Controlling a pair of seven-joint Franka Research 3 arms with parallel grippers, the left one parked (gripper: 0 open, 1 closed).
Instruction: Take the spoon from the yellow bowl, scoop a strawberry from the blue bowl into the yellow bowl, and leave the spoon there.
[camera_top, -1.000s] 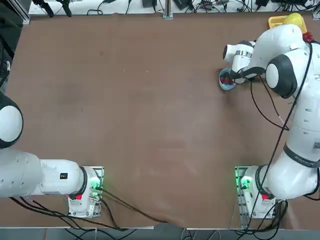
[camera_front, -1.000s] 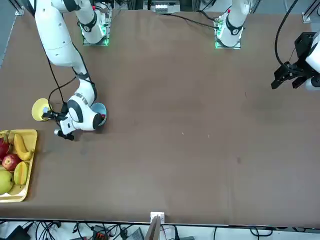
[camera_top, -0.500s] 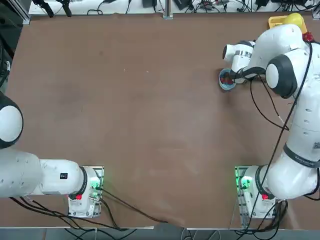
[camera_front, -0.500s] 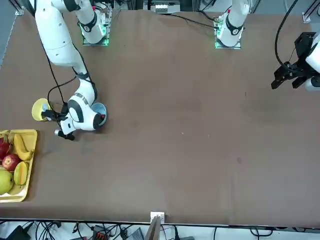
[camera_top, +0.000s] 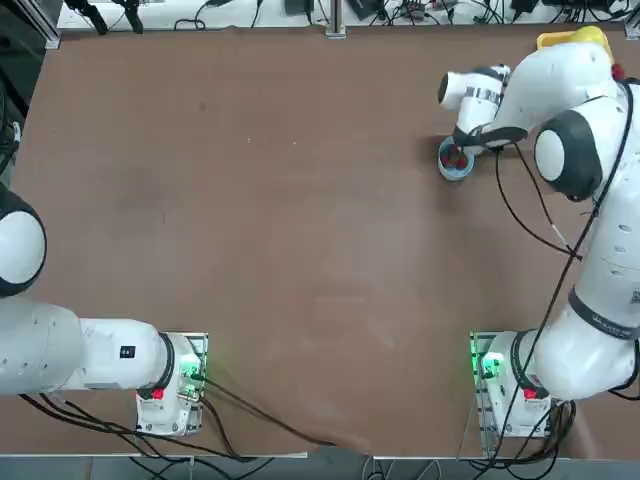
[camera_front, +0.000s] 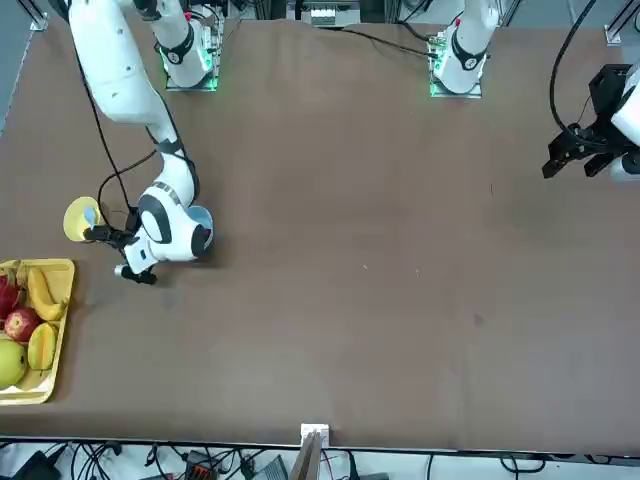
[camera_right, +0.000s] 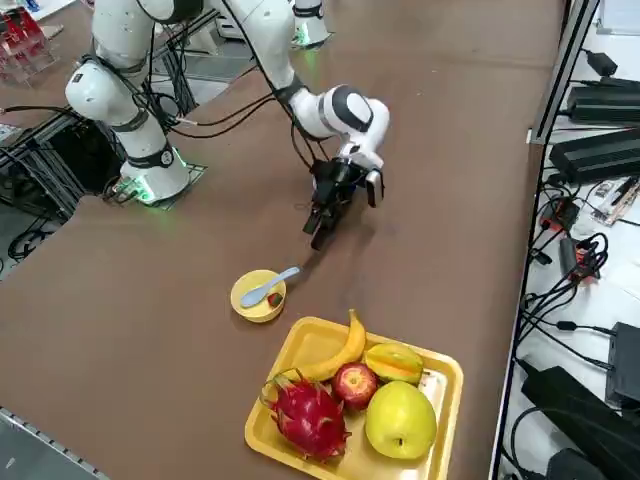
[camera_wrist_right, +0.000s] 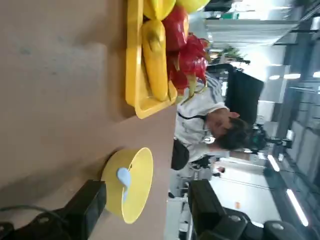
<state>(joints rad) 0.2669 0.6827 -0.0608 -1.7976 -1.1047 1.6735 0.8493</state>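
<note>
Right pincer (camera_right: 325, 215) open, beside yellow bowl (camera_right: 258, 296).

The blue bowl (camera_top: 455, 164) sits half hidden under the right arm's wrist in the front view

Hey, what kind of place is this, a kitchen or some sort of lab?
Most likely a robotics lab, not a kitchen. Two robot arms are bolted to a big brown table, cables and power units run along its edges, and the food is only props: a fruit tray and a yellow bowl.
</note>
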